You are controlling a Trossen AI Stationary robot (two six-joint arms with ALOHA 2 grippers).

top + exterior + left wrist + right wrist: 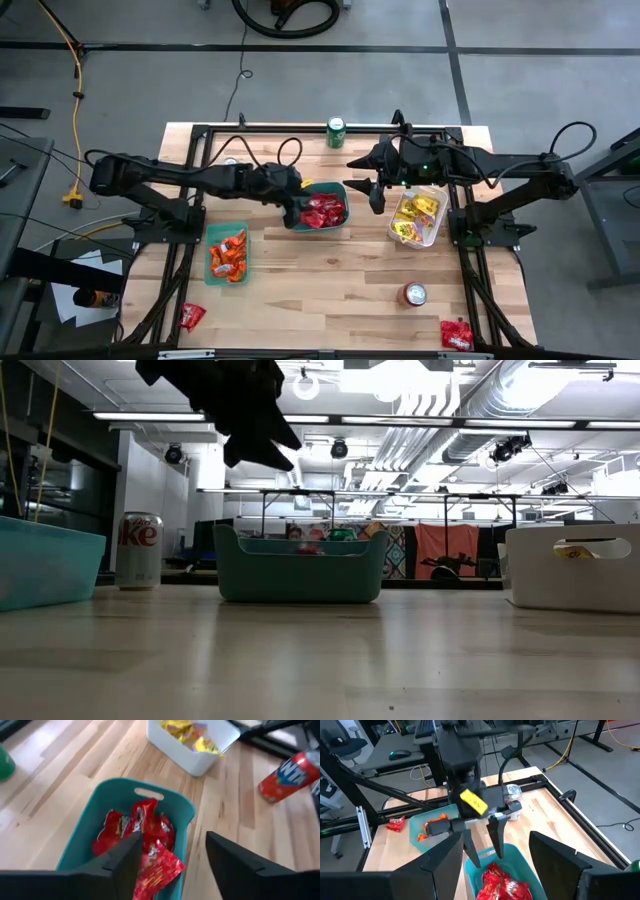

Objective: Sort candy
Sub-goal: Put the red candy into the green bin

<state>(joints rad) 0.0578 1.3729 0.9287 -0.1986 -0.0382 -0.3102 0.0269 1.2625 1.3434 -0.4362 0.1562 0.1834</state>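
Over the middle teal bin (338, 190), left gripper (294, 214) hung with fingers spread, nothing between them. In the left wrist view a red packet (159, 870) sat just under the left finger (122, 862), at the bin's near end on top of the pile; couldn't tell if it was touching. Red candy (324, 211) filled that bin. Right gripper (376, 194) hovered between the teal bin and the white bin (432, 239), fingers apart, empty. White bin held yellow candy (415, 215). Second teal bin (210, 262) to the left held orange candy (230, 255). Loose red packets lay on the table (320, 280): one at the front left corner (191, 317), one at the front right corner (457, 334). Green can (336, 132) stood at the back edge, red can (414, 294) front right.
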